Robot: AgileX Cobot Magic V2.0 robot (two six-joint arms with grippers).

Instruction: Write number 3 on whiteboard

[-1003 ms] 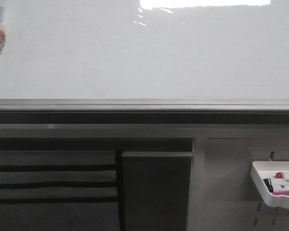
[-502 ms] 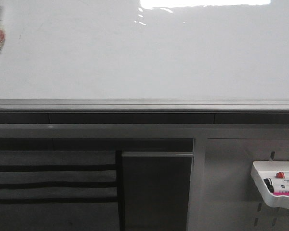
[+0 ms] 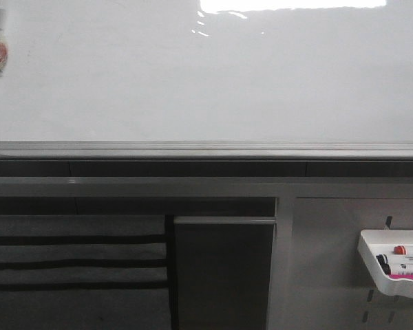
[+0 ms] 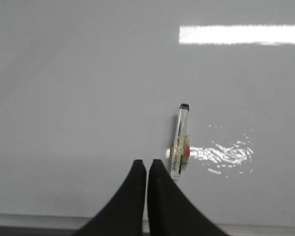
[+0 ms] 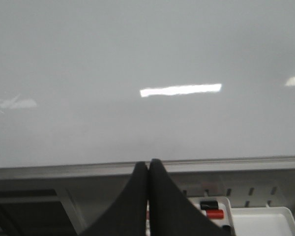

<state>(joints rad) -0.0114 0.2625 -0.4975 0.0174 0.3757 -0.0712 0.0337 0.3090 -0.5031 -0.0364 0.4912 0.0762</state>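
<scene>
Large glossy white whiteboard: upright, unmarked, grey rail along its bottom edge. Black left gripper and black right gripper: jaws pressed together, empty. White plastic tray holding markers: lower right.

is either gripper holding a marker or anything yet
No. The left gripper and right gripper are both shut on nothing; the markers lie in the white tray.

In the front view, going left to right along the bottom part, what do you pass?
Dark grey panel with black horizontal stripes → plain dark upright panel → light grey pegboard panel → white plastic tray holding markers.
</scene>
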